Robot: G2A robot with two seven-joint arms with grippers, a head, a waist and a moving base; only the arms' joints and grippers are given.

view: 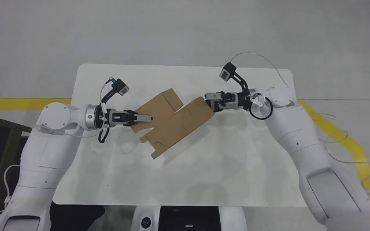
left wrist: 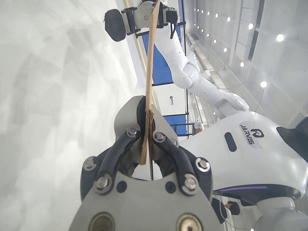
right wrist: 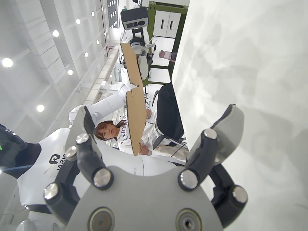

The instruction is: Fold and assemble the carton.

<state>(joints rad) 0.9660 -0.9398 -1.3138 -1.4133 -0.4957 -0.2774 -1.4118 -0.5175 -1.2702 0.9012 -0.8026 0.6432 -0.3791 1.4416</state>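
**Evidently clamped at one end, straddled at the other**

The carton [view: 170, 118] is a flat brown cardboard blank with notched flaps, not yet folded. It is spread above the middle of the white table [view: 231, 167], between the two arms. The left gripper [view: 149, 117] comes in from the robot's left side and is closed tight on the blank's edge. In the left wrist view the cardboard's layers are pinched between both fingers, and the sheet runs away from them edge-on, with a gap between it and the tabletop.

The right gripper [view: 209, 101] sits at the opposite corner with its jaws spread wide (the right wrist view shows the cardboard's corner between the parted fingers, with clear space to each). In the left wrist view it brackets the sheet's far end — one pad on either side.
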